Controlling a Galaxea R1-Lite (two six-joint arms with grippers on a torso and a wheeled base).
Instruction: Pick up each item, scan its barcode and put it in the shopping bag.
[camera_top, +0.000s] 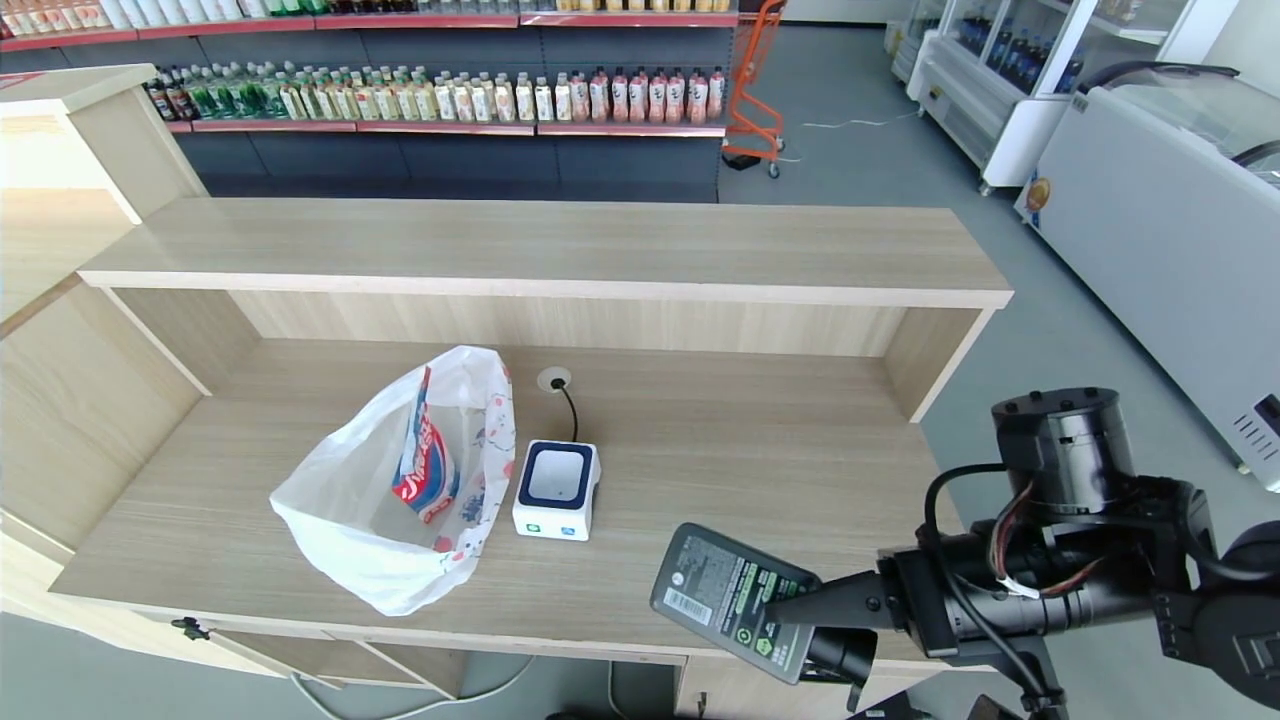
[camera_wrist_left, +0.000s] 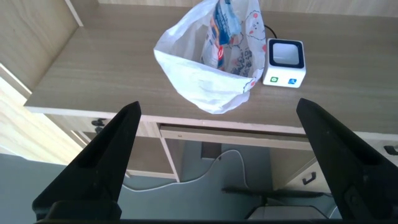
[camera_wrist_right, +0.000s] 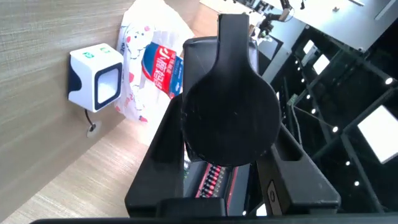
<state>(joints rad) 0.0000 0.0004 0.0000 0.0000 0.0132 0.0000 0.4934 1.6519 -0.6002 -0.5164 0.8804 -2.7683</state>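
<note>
Two grippers: one on each side, both at the near edge of a wooden checkout counter.
Left gripper: its two dark fingers are spread wide with nothing between them. It hangs in front of the counter's front edge, on the shopping bag's side.
Right gripper: clenched on a dark grey pump bottle, at the counter's front edge on the right.
Bottle and gripper: the fingers pinch the bottle at the end nearest the arm. The rest of it sticks out toward the robot's left. Its face with a white barcode label and green marks is turned up.
Bottle and scanner: the bottle is nearer the robot than the scanner and to its right, apart from it.
Scanner: a small white box with a dark blue frame around a pale window, standing mid-counter. A black cable runs from its back to a round hole in the counter.
Shopping bag: white plastic, open and slumped, just left of the scanner. A red, white and blue packet stands inside it.
Raised ledge: a higher wooden shelf along the counter's far side.
Shop behind: shelves of bottled drinks, an orange trolley and white chest freezers at far right.
</note>
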